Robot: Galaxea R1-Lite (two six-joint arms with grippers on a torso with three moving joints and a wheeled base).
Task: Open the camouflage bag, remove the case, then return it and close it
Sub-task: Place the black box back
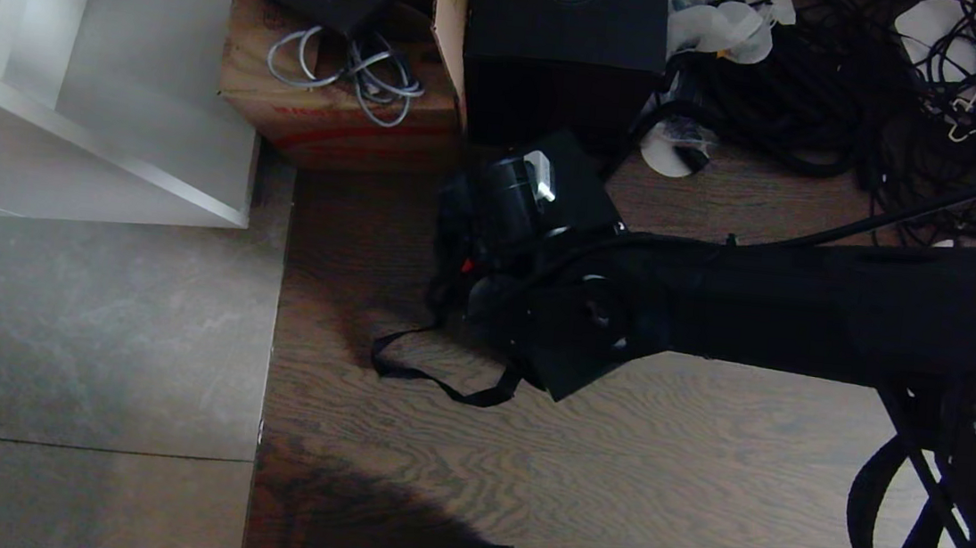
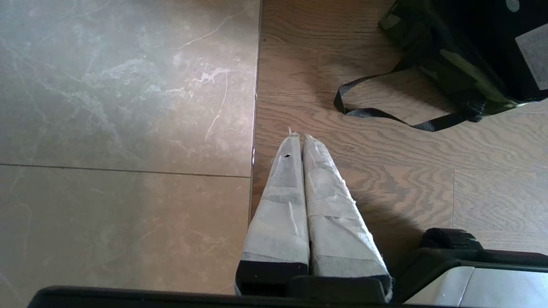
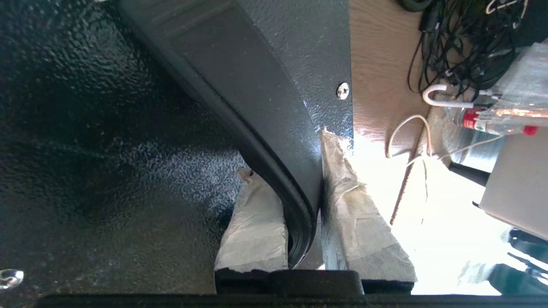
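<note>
My right gripper (image 3: 286, 152) is shut on the curved black handle (image 3: 274, 171) of the case (image 3: 128, 128), a black hard case with a pebbled surface that fills most of the right wrist view. One taped finger (image 3: 257, 222) lies inside the handle, the other outside it. In the head view the right arm (image 1: 807, 305) reaches in from the right over the camouflage bag (image 1: 573, 363), which lies on the wood floor mostly hidden beneath it. The bag's camouflage edge (image 2: 454, 72) shows in the left wrist view. My left gripper (image 2: 298, 136) hangs shut and empty over the floor.
The bag's black strap (image 1: 433, 381) loops across the wood floor. Behind stand a brown cardboard box (image 1: 334, 107) with cables and a taller black box (image 1: 564, 40). A cable tangle (image 1: 827, 101) lies back right, a white shelf unit (image 1: 93, 93) at the left.
</note>
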